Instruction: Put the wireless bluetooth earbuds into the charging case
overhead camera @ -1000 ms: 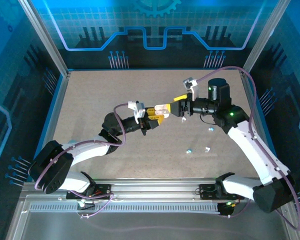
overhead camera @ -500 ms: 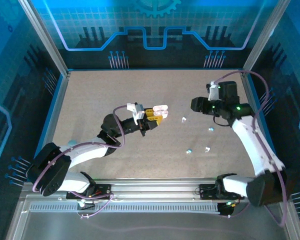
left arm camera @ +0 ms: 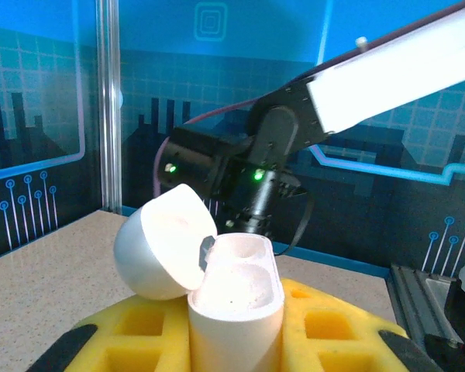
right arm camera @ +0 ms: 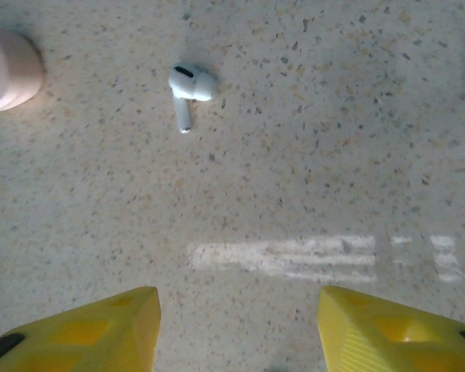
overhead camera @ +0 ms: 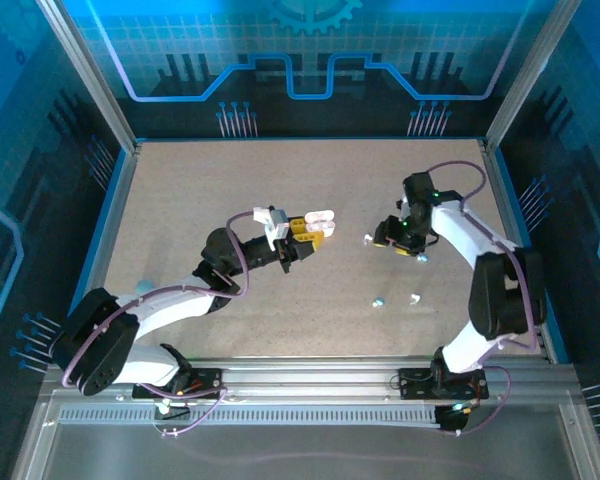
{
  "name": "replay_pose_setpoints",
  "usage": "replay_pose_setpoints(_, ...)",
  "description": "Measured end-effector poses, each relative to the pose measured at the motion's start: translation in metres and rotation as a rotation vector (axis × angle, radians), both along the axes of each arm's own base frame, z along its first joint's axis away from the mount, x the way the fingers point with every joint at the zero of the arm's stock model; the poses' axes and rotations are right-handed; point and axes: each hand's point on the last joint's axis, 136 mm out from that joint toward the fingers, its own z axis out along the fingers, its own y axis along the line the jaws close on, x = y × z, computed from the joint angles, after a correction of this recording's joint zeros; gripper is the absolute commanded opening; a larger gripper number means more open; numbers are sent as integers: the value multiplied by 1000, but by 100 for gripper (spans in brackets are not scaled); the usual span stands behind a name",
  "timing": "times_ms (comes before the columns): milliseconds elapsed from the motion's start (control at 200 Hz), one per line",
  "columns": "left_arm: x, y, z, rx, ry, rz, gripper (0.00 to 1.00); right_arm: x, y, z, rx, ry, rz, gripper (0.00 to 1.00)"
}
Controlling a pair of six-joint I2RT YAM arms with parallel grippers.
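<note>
Top external camera sits high, above and behind both arm bases. It faces down and forward over the whole speckled beige tabletop (overhead camera: 200, 190), far off.

Left wrist camera rides high, faces level across the table past the left gripper (left arm camera: 234, 341). It is very near the white pill-shaped plastic charging case with open lid (left arm camera: 234, 306). The white-and-black right arm (left arm camera: 387, 85) sits behind it.

Right wrist camera points straight down, close to the tabletop. The right gripper (right arm camera: 239, 325) fingertips sit at the bottom edge, a white stemmed plastic earbud (right arm camera: 187, 89) upper left.

Shared: all three views catch the case, at the right wrist view's top-left corner. Top and right wrist views share the earbud. Top and left wrist views share the right arm.
</note>
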Motion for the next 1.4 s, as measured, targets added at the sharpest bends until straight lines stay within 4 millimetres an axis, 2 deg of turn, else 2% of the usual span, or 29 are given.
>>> replay_pose_setpoints(240,1,0,-2,7,1,8,22,35,19,-11,-51,9,-2,57)
replay_pose_setpoints(450,0,1,-8,21,-3,11,23,60,22,-23,-99,20,-21,55)
replay_pose_setpoints(891,-1,2,-13,28,5,12,23,67,32,-53,-157,105,13,50)
replay_pose_setpoints(1401,-1,3,-12,27,3,12,23,66,29,-62,-191,136,54,38)
